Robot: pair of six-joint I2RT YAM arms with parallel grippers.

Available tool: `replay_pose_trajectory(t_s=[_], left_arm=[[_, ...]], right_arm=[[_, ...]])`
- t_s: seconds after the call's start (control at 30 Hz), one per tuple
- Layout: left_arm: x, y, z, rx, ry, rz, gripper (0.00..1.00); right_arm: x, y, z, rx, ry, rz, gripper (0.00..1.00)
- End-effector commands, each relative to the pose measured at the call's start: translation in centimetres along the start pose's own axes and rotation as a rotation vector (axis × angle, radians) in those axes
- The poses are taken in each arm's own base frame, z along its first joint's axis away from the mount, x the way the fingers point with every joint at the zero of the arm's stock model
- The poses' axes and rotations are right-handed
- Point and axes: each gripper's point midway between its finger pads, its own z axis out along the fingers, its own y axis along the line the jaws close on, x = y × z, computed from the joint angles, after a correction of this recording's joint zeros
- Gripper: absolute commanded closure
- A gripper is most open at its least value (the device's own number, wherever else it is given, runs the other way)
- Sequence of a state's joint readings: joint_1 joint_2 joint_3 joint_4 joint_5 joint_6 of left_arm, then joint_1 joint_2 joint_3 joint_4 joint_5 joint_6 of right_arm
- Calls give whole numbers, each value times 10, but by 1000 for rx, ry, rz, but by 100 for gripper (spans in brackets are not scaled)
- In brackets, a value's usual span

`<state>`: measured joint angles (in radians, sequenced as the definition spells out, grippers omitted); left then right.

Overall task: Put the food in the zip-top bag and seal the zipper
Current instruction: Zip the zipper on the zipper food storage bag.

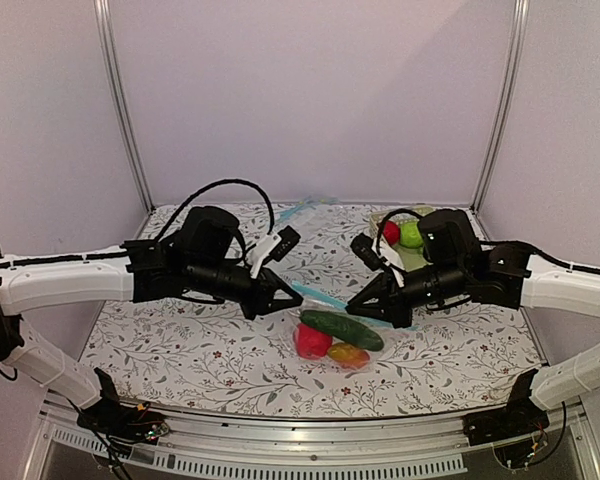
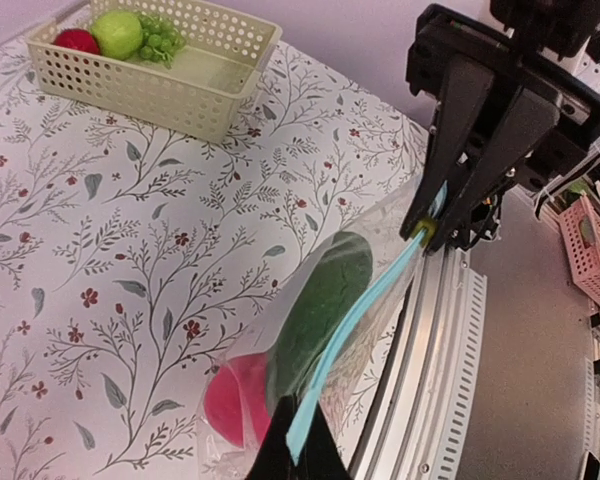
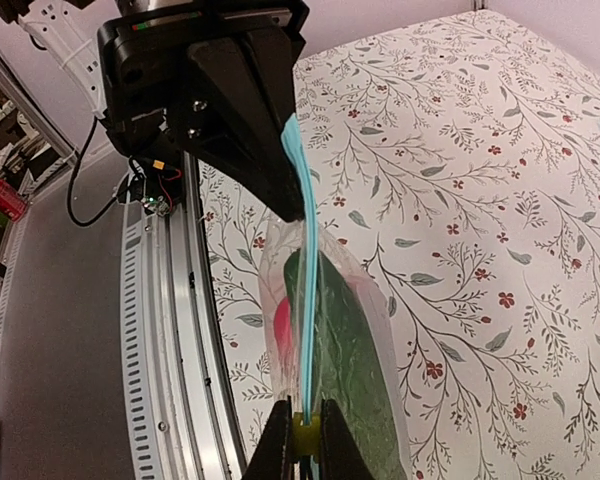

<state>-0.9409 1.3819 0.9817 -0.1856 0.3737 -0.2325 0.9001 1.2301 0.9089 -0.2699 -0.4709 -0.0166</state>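
L pincer (image 2: pixel 295 445) pinches tight on zipper (image 3: pixel 305 300) end, R pincer on yellow slider. Bag (image 3: pixel 365 290) stretched btwn them, near surface's (image 1: pixel 180 340) front edge, mid. Inside: cucumber (image 2: pixel 320 300), red fruit (image 2: pixel 230 400).

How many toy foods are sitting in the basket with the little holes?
3, all bunched in one end of the cream perforated plastic basket: a round red toy fruit, a bright green apple and a green grape bunch. Something small could hide beneath them.
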Motion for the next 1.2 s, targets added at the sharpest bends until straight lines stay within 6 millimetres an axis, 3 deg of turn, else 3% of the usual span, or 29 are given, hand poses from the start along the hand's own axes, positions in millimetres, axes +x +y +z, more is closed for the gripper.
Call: replay_pose_trajectory(t_s=[0.0,0.43,1.17], left_arm=[[13,31,-13,-113,31,-41,100],[12,56,-29,-177,2,-95,100],[18,101,-65,-336,-14,-181,100]], right_arm=[[14,-11,-11,55,48,10,96],[17,-25,-26,119,50,22,96],[17,-28,-36,158,50,32,95]])
